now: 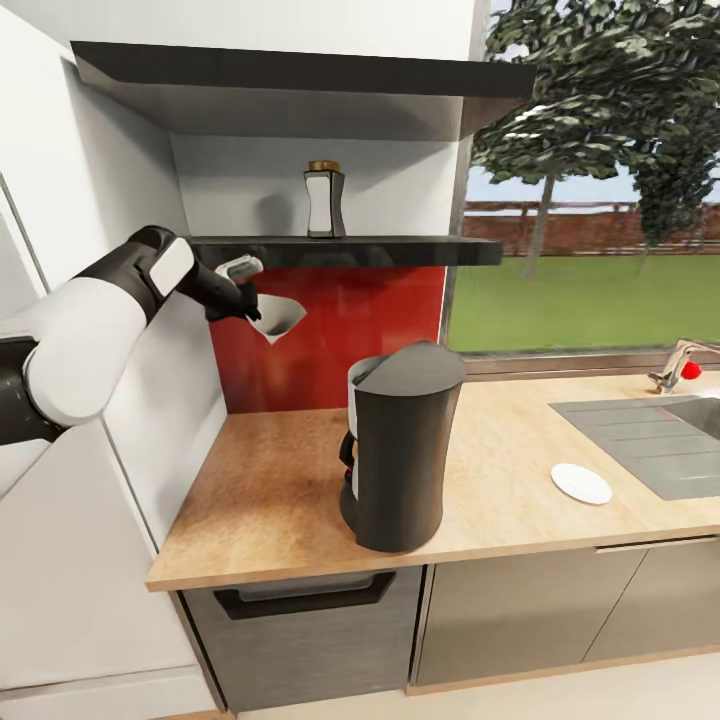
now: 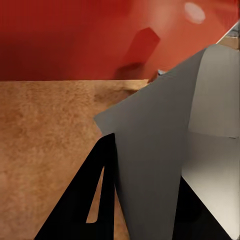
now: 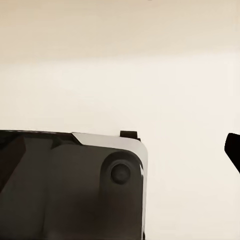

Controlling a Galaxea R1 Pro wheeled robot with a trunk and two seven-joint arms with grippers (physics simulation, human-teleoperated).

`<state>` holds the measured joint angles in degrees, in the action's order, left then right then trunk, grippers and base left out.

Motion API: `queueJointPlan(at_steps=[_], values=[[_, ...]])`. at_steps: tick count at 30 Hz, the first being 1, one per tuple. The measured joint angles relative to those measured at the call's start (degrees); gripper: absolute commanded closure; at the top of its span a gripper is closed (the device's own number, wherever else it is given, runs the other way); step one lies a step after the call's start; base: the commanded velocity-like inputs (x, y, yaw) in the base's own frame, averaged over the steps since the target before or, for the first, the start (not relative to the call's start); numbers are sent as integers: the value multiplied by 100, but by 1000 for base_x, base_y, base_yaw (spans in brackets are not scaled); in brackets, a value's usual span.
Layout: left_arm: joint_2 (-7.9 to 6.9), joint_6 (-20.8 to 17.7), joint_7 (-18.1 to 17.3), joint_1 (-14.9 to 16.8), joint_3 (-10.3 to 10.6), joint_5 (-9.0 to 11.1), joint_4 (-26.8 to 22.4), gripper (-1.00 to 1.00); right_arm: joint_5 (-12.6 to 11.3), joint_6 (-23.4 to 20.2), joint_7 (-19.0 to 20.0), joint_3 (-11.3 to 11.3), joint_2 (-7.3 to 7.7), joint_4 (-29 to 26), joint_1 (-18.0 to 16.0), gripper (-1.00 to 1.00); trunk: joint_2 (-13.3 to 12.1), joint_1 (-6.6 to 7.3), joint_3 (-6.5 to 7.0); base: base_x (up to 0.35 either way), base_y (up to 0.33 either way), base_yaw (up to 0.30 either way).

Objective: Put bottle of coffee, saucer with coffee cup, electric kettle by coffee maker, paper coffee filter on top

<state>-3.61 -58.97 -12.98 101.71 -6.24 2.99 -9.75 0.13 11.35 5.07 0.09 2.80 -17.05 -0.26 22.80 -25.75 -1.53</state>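
Counter point(image 1: 290, 480): bare wood around maker.
Maker point(image 1: 400, 450): upright, near front edge, top free.
Bottle point(image 1: 324, 200): on shelf point(image 1: 400, 250), 12 o'clock from maker.
Saucer point(image 1: 581, 483): on counter, 3 o'clock from maker, well apart.
Filter point(image 1: 277, 316): aloft, 10 o'clock from maker, clamped in left gripper point(image 1: 247, 300).
Right gripper: grip state not discernible.
Step, judged: filter placement. Next calls for carry toward 4 o'clock, lower onto maker top, release.

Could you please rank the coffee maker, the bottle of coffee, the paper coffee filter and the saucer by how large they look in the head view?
1. coffee maker, by far.
2. bottle of coffee.
3-4. paper coffee filter and saucer look alike; their differing distances make it unsure.
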Motion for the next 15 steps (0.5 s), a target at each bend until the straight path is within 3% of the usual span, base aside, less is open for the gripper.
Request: queueJointPlan(at_steps=[4,15], values=[[6,6,34,17,-58,53,-14,100,-5,2,-7,0,0,0,-1,-100,0,0,0,0,0,-96],[-18,10,39,-48,-93,66,-6,100,-5,3,-8,0,0,1,0,-100,0,0,-1,0,0,-253]])
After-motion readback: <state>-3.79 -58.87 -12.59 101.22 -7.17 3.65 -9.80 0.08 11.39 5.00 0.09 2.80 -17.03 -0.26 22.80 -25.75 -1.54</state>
